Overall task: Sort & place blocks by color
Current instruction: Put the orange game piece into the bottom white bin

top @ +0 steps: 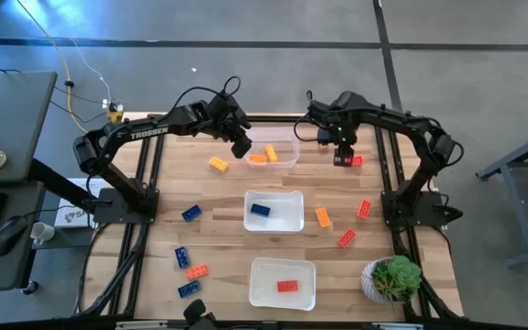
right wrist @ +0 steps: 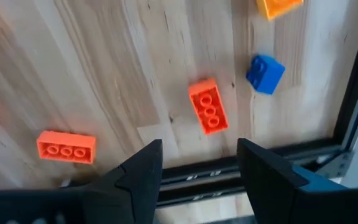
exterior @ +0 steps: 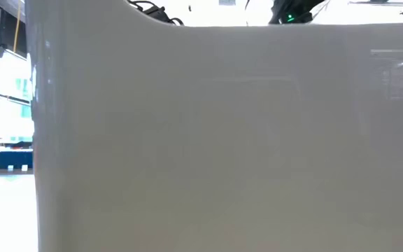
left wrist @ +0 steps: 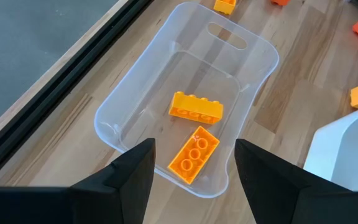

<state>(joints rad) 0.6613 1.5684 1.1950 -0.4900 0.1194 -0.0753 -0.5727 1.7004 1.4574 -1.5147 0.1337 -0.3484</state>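
The blocks are small bumpy bricks, scattered on the table [top: 218, 197]. Two yellow-orange blocks [left wrist: 195, 107] lie in the clear tub [top: 290, 158] at the top middle. The left tool [left wrist: 191, 165] hangs over it, spread and empty. The right tool [right wrist: 199, 163], spread too, hangs over a red block [right wrist: 207, 105].

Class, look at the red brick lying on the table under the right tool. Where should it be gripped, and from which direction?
Grip the red brick across its two long side walls, coming straight down. It lies flat, studs down, alone on bare wood, below the open right tool.
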